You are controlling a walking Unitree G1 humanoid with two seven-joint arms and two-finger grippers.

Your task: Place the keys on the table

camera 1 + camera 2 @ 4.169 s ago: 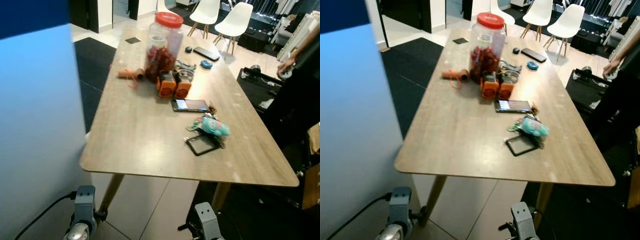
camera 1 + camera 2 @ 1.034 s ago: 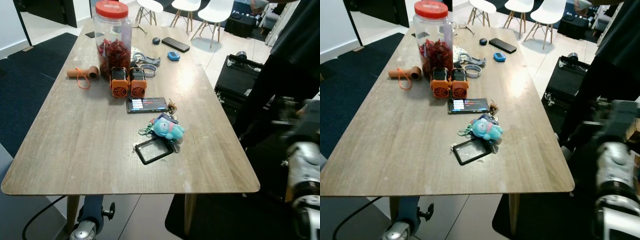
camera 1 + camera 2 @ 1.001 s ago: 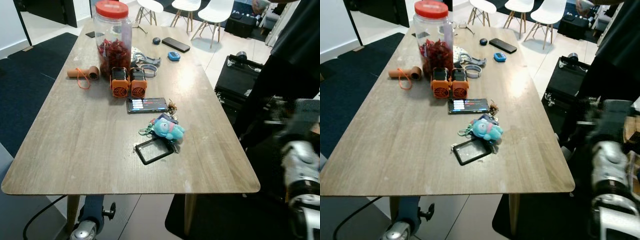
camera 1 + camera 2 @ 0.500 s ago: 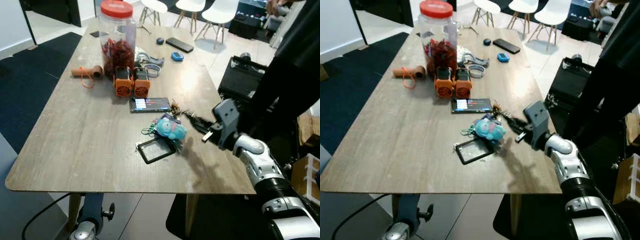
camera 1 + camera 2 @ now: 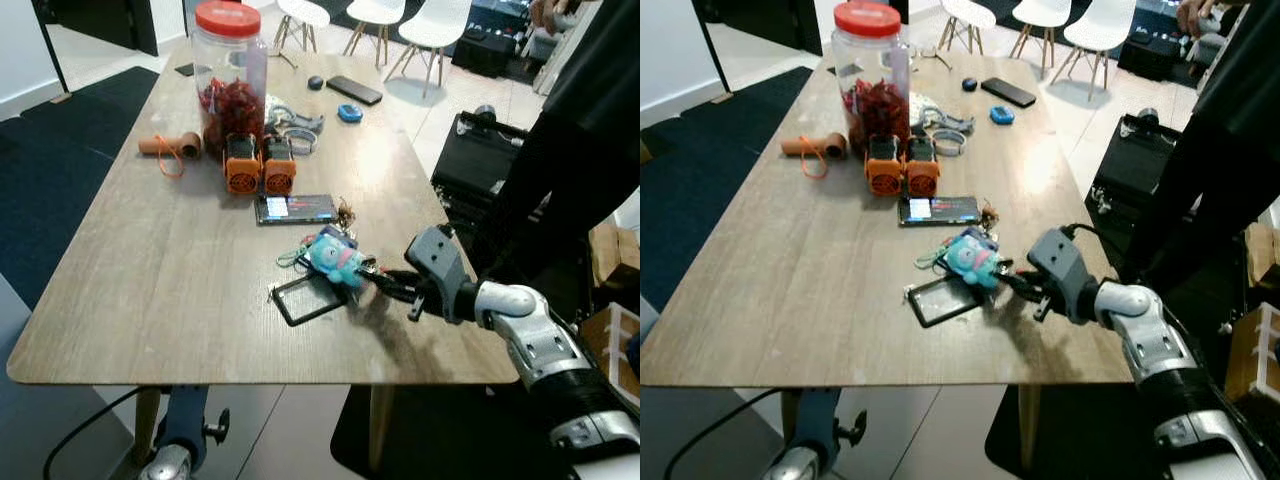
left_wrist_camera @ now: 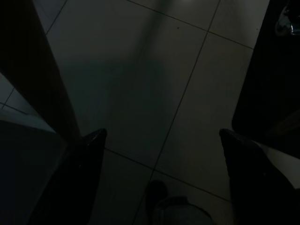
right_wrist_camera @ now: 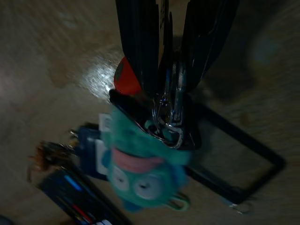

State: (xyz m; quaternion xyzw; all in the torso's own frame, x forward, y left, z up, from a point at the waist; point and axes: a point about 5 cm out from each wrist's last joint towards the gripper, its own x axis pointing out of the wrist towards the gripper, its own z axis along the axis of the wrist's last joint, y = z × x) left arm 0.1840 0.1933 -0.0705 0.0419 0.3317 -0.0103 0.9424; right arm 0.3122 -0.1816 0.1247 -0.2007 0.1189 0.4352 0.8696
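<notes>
The keys, a bunch with a teal plush toy [image 5: 335, 258] and metal rings, lie on the wooden table [image 5: 150, 270] near its right front part. My right gripper [image 5: 372, 281] reaches in from the right, low over the tabletop, its tips at the bunch's right side. In the right wrist view its two black fingers [image 7: 138, 51] stand close together with the metal key rings [image 7: 171, 110] pinched between them, the plush [image 7: 140, 168] just beyond. My left gripper [image 6: 161, 136] hangs open over dark floor tiles.
A black card holder [image 5: 305, 299] lies right beside the keys, a phone [image 5: 294, 208] just behind them. Further back stand two orange items [image 5: 258, 166] and a red-lidded jar [image 5: 232, 60]. A person in black [image 5: 590, 130] stands at the table's right side.
My right arm came in from the right, then moved down until its fingers reached the key rings. The camera shifted slightly. The keys stayed on the table.
</notes>
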